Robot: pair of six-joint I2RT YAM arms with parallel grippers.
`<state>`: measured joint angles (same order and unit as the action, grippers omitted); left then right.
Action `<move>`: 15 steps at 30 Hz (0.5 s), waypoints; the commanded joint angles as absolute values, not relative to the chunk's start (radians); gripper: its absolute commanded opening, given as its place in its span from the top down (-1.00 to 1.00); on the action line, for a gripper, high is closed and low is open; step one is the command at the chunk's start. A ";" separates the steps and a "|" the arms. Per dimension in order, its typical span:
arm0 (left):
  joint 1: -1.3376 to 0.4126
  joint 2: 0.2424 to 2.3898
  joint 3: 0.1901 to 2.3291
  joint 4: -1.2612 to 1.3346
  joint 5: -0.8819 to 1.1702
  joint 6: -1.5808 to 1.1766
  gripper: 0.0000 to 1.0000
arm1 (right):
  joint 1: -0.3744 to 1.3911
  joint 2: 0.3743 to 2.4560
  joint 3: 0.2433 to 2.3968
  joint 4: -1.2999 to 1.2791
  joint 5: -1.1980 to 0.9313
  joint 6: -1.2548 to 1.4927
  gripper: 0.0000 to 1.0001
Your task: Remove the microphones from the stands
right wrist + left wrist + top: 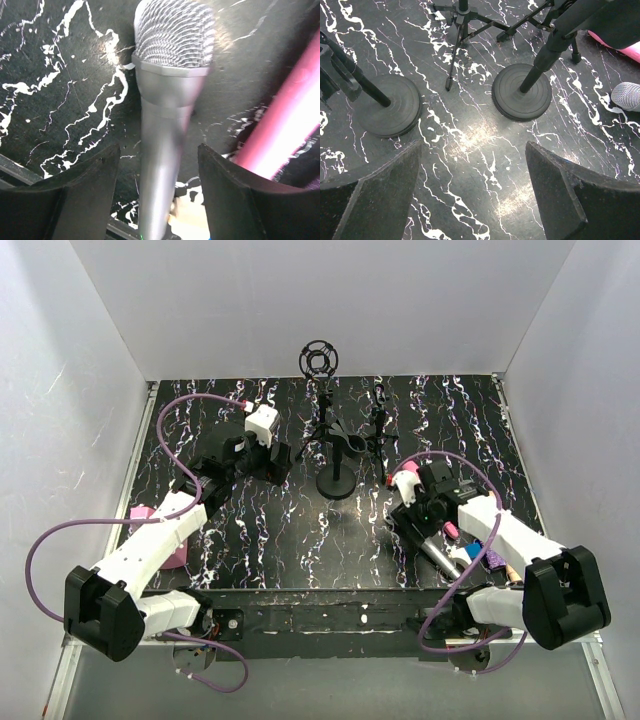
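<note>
Black marbled table [300, 540] from above: the left arm reaches forward, its left gripper [275, 462] near the round-footed stand [335, 483]. The right arm is folded, with the right gripper [418, 525] low over a silver microphone [435, 555] lying flat on the table. Left wrist view: jaws wide apart, nothing between them. Right wrist view: fingers [80, 200] parted, flanking the microphone's handle with a gap on either side.

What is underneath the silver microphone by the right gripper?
The silver microphone lies on the black marbled table, between the open jaws of the right gripper. Table shows along both sides; the strip directly beneath it is covered. A pale patch near its handle is unclear.
</note>
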<state>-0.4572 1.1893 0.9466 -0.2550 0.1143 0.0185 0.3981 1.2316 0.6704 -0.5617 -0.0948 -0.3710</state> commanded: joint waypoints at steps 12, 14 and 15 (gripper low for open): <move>-0.448 1.167 1.138 -0.437 0.049 0.124 -0.96 | 0.348 1.092 1.274 -0.899 0.176 0.093 -0.73; -0.442 1.180 1.169 -0.466 -0.051 0.077 -0.96 | 0.348 1.109 1.363 -0.873 0.289 0.110 -0.75; -0.434 1.193 1.186 -0.488 -0.105 0.030 -0.97 | 0.348 1.130 1.417 -0.865 0.345 0.112 -0.75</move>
